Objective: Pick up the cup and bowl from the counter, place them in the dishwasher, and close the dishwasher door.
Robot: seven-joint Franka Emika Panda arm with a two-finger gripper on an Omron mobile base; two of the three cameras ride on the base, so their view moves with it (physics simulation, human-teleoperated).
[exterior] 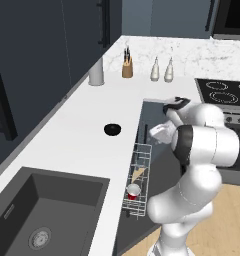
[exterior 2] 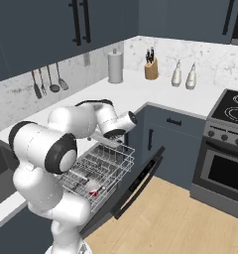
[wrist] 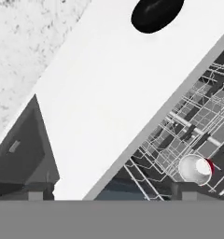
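While the red cup [exterior: 134,191] already lies in the dishwasher's white wire rack [exterior: 138,176], the left base view shows the black bowl [exterior: 112,129] on the white surface [exterior: 67,145], near its front edge by the rack. From the right base view, my arm folds over the rack [exterior 2: 98,168], above the lowered dishwasher door [exterior 2: 138,184]. In the hand view, my end effector [wrist: 109,196] is spread and empty, looking down on bowl [wrist: 157,14] and cup [wrist: 196,169]; bowl and door remain.
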